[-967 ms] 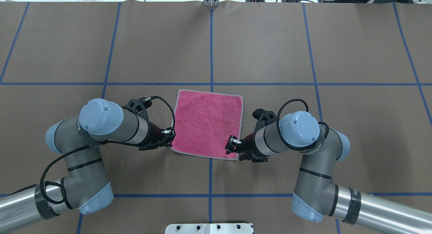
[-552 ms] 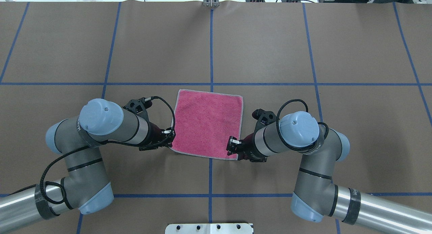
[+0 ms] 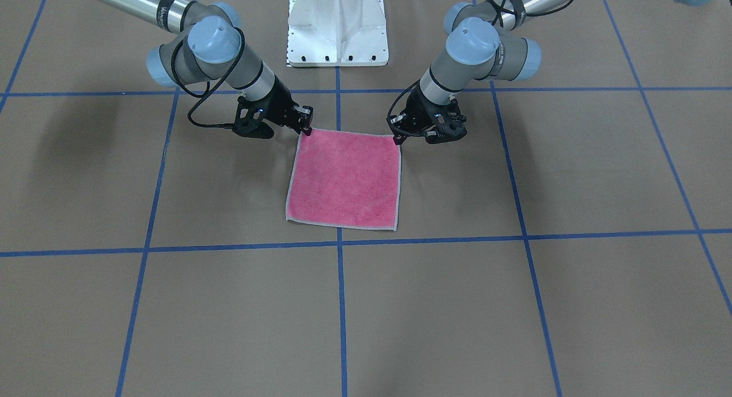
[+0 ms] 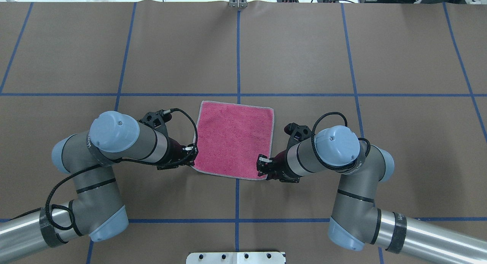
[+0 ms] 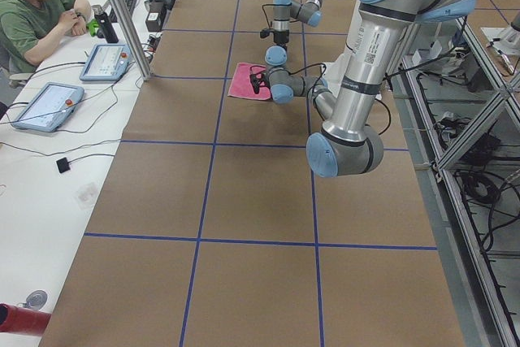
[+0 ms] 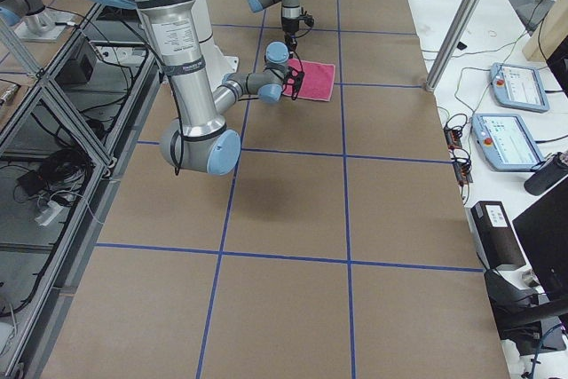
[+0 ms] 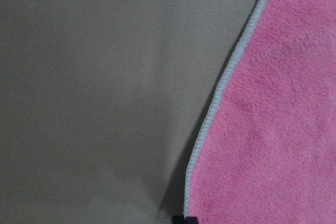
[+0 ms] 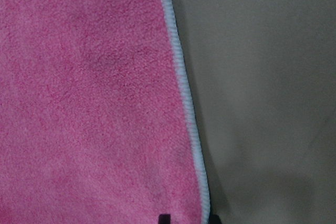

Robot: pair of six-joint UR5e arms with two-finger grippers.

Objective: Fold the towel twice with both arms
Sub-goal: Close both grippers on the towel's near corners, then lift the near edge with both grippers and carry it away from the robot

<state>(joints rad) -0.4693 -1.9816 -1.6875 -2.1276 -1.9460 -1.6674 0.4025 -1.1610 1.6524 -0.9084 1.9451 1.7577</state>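
Front-facing view: we take the white pedestal base [image 3: 337,25] as our landmark. The towel [image 3: 343,179] lies flat on the table [image 3: 572,174], pink face up, just out from the base and roughly centred on it. Its 2 corners nearest the base each have a claw on them: the left gripper [image 3: 398,135] at the corner on this view's right, and the right gripper [image 3: 306,128] at the corner on this view's left. The other 2 corners lie free on the side away from the base.

Overhead view: same layout. The rest of the towel [image 4: 234,138] runs straight away from the base [image 4: 236,257], past both claws. It sits slightly skewed, with the right-hand corner a bit closer to the base. We judge that fold 1 carries the base-side edge over to the far edge, with both arms moving away from the base together.

Side views: the towel [image 5: 250,81] is small here, and both arms reach down to its base-side edge. We make no call on the claws from these views.

Left wrist view: the grey border [image 7: 220,87] runs up from between 2 dark fingertips at the bottom edge. We cannot tell whether the claw is clamped.

Right wrist view: 2 dark tips at the bottom edge straddle the border [image 8: 181,77]. We cannot tell whether they are pinching or only set around it.
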